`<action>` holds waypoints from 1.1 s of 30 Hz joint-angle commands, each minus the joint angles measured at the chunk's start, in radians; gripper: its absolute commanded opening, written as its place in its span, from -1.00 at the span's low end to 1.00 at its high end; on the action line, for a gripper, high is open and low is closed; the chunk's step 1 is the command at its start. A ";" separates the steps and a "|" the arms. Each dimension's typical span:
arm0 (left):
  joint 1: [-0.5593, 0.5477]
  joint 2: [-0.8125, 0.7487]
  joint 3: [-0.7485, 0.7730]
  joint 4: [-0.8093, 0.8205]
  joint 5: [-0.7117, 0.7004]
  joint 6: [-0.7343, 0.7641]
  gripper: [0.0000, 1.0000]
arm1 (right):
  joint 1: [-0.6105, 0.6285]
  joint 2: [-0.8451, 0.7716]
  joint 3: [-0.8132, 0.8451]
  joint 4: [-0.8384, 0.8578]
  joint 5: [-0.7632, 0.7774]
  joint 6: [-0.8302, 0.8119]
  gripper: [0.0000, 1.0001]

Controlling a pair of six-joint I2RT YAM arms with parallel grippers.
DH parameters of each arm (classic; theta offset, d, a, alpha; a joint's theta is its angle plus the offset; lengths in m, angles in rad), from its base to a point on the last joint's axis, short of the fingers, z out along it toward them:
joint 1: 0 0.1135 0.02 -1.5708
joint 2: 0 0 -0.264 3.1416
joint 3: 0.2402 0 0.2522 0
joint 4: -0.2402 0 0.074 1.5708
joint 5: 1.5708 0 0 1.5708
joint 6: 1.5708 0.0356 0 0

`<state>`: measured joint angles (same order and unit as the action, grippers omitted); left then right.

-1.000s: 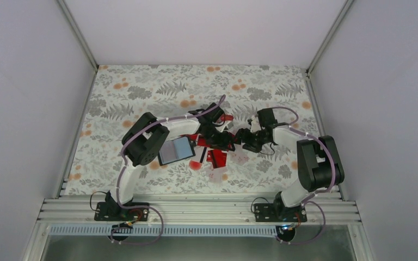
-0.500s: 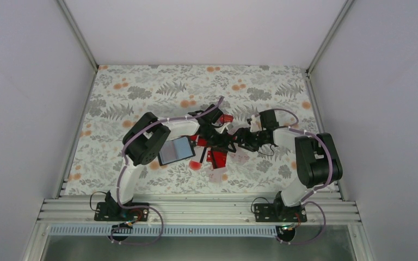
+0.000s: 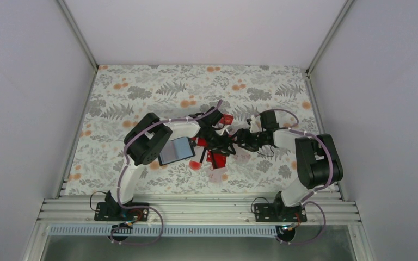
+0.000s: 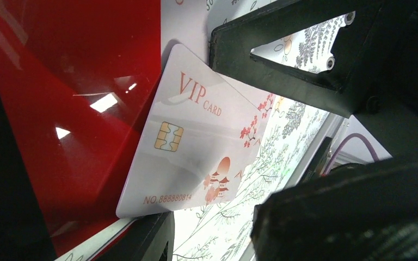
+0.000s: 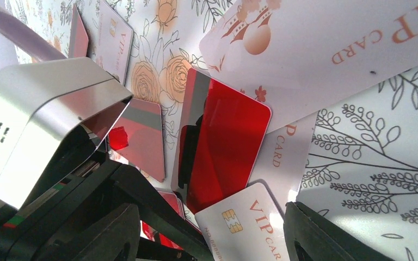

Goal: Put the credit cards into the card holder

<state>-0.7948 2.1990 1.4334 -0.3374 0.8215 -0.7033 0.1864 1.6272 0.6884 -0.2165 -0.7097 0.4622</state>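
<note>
Several credit cards lie in a loose heap (image 3: 216, 157) at mid table. The card holder (image 3: 175, 150) lies open just left of them, its grey-blue face up, partly under my left forearm. My left gripper (image 3: 219, 142) is low over the heap. In the left wrist view it (image 4: 234, 239) is open, and a pale VIP card (image 4: 196, 147) leans on a glossy red card (image 4: 71, 103) beside one finger. My right gripper (image 3: 239, 140) faces it from the right. It (image 5: 217, 239) is open around a pale VIP card (image 5: 250, 223), below a red striped card (image 5: 223, 147).
Another red card (image 3: 226, 118) lies behind the left gripper. A small red spot (image 3: 195, 165) sits on the floral cloth near the holder. The two grippers almost meet over the heap. Pale walls close in the table on three sides.
My right gripper has barely shifted. The left gripper's jaws have narrowed. The card holder has not moved.
</note>
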 commanded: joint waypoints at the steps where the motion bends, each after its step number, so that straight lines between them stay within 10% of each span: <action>1: -0.005 -0.014 -0.006 0.186 -0.092 -0.041 -0.20 | 0.044 0.061 -0.087 -0.180 0.006 -0.005 0.35; 24: 0.014 -0.142 -0.151 0.424 -0.117 -0.198 -0.16 | 0.047 -0.034 -0.105 -0.245 -0.022 0.000 0.35; 33: 0.001 -0.154 -0.074 0.061 -0.313 -0.121 -0.05 | 0.045 -0.075 -0.119 -0.268 0.024 0.005 0.34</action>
<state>-0.7948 2.0872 1.3064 -0.2531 0.6521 -0.8230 0.1886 1.5490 0.6422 -0.2653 -0.6811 0.4789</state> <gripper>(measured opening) 0.458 0.671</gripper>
